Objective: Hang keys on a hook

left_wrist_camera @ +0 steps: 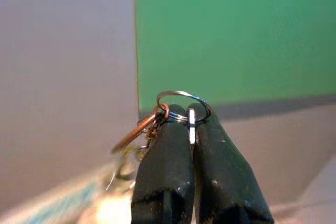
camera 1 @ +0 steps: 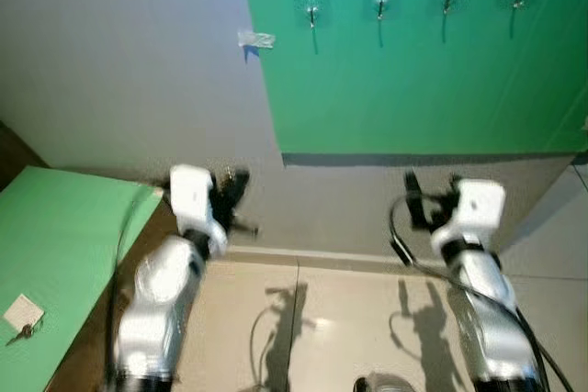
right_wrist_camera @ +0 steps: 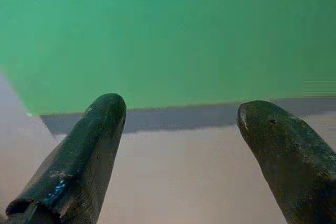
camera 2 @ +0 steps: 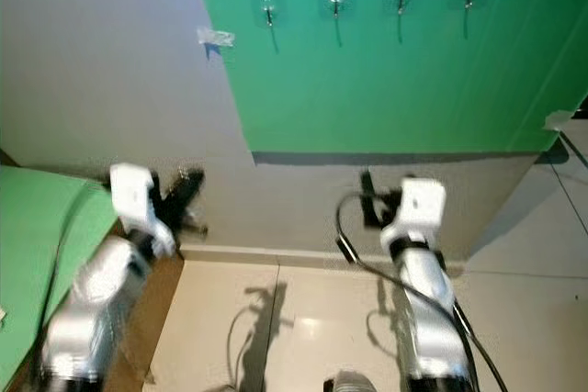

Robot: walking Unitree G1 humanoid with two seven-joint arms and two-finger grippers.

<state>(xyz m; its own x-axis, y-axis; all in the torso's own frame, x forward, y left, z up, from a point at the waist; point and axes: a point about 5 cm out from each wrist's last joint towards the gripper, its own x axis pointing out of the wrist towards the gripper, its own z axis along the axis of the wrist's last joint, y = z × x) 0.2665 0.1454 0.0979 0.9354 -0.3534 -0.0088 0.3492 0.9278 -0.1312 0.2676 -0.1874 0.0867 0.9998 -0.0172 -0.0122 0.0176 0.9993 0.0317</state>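
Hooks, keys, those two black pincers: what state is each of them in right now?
Left tool: shut on the key ring, held low before the wall.
Key ring: pinched at the fingertips, a copper ring hanging off it.
Right tool: open, holding nothing, facing the green panel.
Four hooks: all bare, high on the panel.
Second keys with tag: lying on the green table.

No readable text, labels, brands or nos. anywhere. The tag [camera 1: 20, 311] on the green table [camera 1: 64, 254] is too small and blurred to read.
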